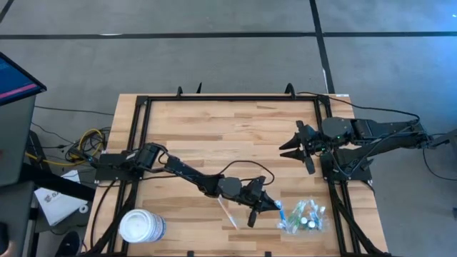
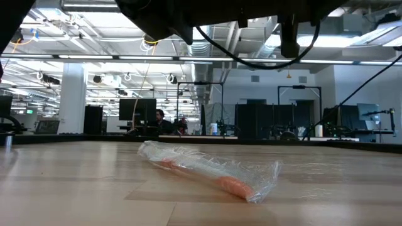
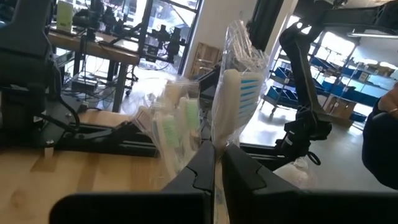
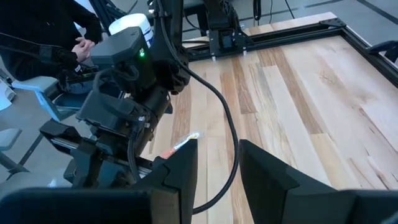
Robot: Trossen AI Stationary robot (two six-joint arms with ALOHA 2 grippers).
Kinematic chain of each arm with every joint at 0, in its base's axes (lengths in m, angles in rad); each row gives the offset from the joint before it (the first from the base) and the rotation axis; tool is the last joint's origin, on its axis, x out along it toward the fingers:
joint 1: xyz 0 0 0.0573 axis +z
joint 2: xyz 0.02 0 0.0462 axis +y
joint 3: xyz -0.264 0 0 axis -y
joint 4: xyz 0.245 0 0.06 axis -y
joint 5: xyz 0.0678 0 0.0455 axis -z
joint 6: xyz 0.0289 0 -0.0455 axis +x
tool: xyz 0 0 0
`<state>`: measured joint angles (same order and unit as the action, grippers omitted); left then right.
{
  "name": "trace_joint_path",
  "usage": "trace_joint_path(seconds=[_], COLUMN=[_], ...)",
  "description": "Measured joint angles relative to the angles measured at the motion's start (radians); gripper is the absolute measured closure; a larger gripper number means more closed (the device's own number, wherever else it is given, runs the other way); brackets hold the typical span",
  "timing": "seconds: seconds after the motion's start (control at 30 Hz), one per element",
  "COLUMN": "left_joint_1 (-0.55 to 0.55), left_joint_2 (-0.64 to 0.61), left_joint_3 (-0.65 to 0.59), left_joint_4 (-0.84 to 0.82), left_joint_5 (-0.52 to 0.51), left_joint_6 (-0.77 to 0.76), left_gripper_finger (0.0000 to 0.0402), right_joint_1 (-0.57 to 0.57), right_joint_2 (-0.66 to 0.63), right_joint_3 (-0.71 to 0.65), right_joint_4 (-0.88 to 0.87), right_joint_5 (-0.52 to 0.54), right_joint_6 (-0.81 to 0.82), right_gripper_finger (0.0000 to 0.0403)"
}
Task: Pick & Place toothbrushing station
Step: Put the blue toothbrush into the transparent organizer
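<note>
- Left gripper [image 1: 265, 205] is clenched on a wrapped toothbrush [image 3: 235, 93]; in my left wrist view its white-and-blue bristle head stands up from between the closed fingers [image 3: 200, 168].
- I see that gripper near the front of the worktop [image 1: 228, 128], just beside the toothbrushing station [image 1: 303, 216].
- That station is a clear plastic holder lying toward the front right of the worktop, with small items in it that I cannot make out.
- Right gripper [image 1: 294, 145] waits at the right side, well apart from the station, fingers spread and holding nothing.
- Another wrapped toothbrush [image 1: 227, 211], orange-handled, lies flat on the wood beside my left arm.
- A white round tub [image 1: 140, 225] sits at the front left corner.
</note>
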<state>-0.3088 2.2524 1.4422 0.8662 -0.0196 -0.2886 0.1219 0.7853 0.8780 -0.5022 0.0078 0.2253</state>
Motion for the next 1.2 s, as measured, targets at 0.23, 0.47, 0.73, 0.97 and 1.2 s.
trace_joint_path(seconds=[0.23,0.47,0.73,0.97,1.2], left_joint_1=[-0.005,-0.017,-0.017,-0.011,-0.011], left_joint_2=[0.0,0.0,0.04,0.121,0.12], left_joint_3=[0.05,0.074,0.117,0.239,0.248], left_joint_4=[-0.089,-0.134,-0.135,-0.237,-0.258], left_joint_5=[-0.002,-0.011,-0.011,0.023,0.023], left_joint_6=[0.021,0.047,0.047,0.045,0.047], left_gripper_finger=[0.04,0.04,0.04,0.04,0.04], right_joint_1=[0.0,0.0,0.0,0.0,0.0], right_joint_2=[0.0,0.0,0.0,0.012,0.033], right_joint_3=[0.0,0.0,0.0,0.001,0.002], right_joint_4=[0.0,0.0,0.001,-0.019,-0.026], right_joint_5=[0.0,0.0,0.0,0.0,0.0], right_joint_6=[0.0,0.001,0.001,0.003,0.003], right_gripper_finger=[0.0294,0.0294,0.0294,0.0294,0.0294])
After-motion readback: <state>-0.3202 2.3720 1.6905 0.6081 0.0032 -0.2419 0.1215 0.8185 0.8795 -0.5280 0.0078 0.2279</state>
